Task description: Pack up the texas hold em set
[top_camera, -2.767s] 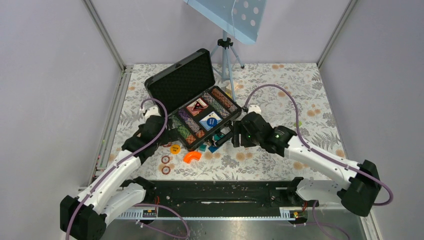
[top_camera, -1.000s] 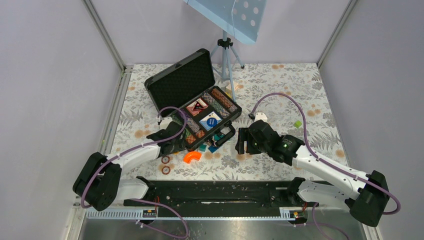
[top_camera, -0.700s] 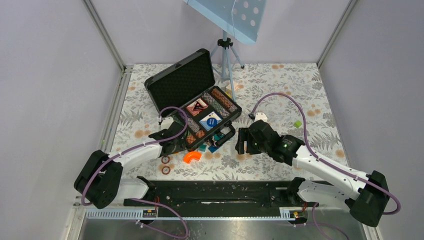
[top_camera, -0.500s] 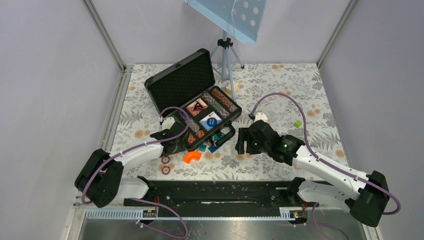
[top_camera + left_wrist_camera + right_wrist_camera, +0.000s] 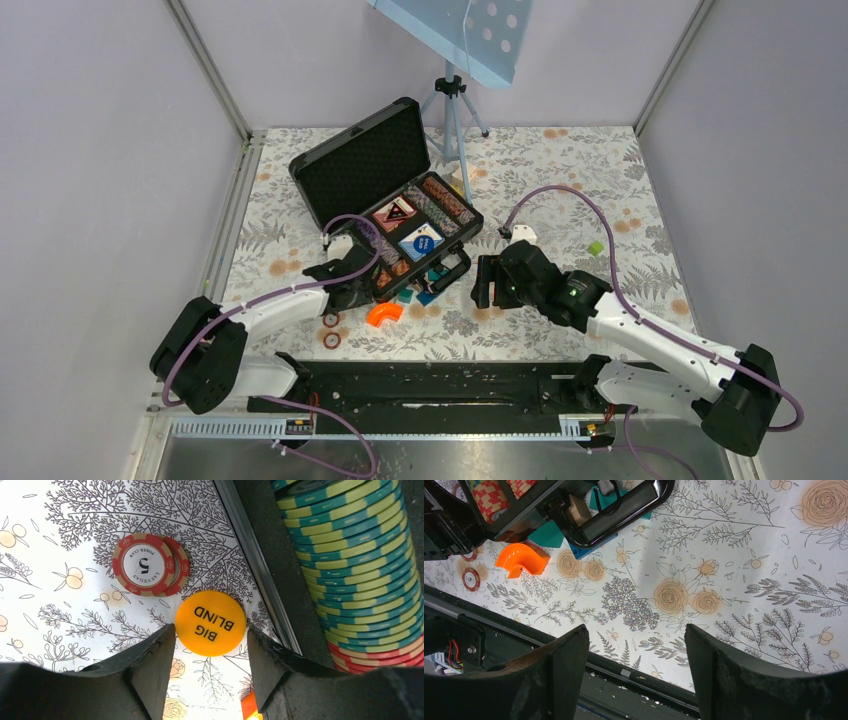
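Observation:
The black briefcase lies open at the table's centre, with rows of striped chips, a red deck and a blue deck inside. My left gripper is open and low at the case's front left corner. In the left wrist view its fingertips flank a yellow "BIG BLIND" chip lying flat on the cloth, beside the case edge and a chip row. Two overlapping red chips lie just beyond. My right gripper is open and empty, right of the case handle.
An orange curved piece and teal and blue blocks lie in front of the case. Two red chips lie near the left arm. A tripod stands behind the case. A small green piece lies at right.
My left gripper has moved right and down over the yellow chip at the case's front corner. My right gripper drew back a little from the case, then stayed still.

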Motion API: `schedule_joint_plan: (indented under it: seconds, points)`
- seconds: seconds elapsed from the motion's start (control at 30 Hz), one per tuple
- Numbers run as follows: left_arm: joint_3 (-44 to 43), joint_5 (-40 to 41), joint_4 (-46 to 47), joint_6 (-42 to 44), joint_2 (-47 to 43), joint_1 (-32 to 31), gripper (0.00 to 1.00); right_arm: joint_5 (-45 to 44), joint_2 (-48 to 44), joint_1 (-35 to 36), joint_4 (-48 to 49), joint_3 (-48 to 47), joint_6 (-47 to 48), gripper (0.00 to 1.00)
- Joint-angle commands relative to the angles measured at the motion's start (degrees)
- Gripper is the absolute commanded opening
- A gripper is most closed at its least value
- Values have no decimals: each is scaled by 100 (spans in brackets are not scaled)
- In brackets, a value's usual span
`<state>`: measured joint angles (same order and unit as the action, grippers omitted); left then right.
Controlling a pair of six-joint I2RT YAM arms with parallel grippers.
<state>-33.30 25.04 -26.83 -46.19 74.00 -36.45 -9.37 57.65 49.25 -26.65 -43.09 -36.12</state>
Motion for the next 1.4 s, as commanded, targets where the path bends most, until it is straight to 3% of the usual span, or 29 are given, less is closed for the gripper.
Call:
schedule_joint_plan:
  seconds: [0.0,0.37,0.6,0.77,0.97,1.13,1.37]
  points:
    - [-5,-266,281,-100,62,-64,54,5,-136,23,68,28,-79,77]
    - [87,-157,240,-75,-124,-62,46,40,-166,18,64,42,-95,77]
    - [54,-89,103,-65,-314,-64,46,40,-131,23,77,37,-110,77]
    - [21,47,82,-74,-344,-57,62,39,-137,22,68,53,-115,77]
    - [-78,118,114,-16,-461,-64,63,32,-207,23,68,111,-110,77]
    - [87,167,291,263,-1200,-63,63,14,-239,23,65,167,-130,77]
    - [-4,635,-57,262,-1739,-55,78,27,-202,25,78,161,-146,77]
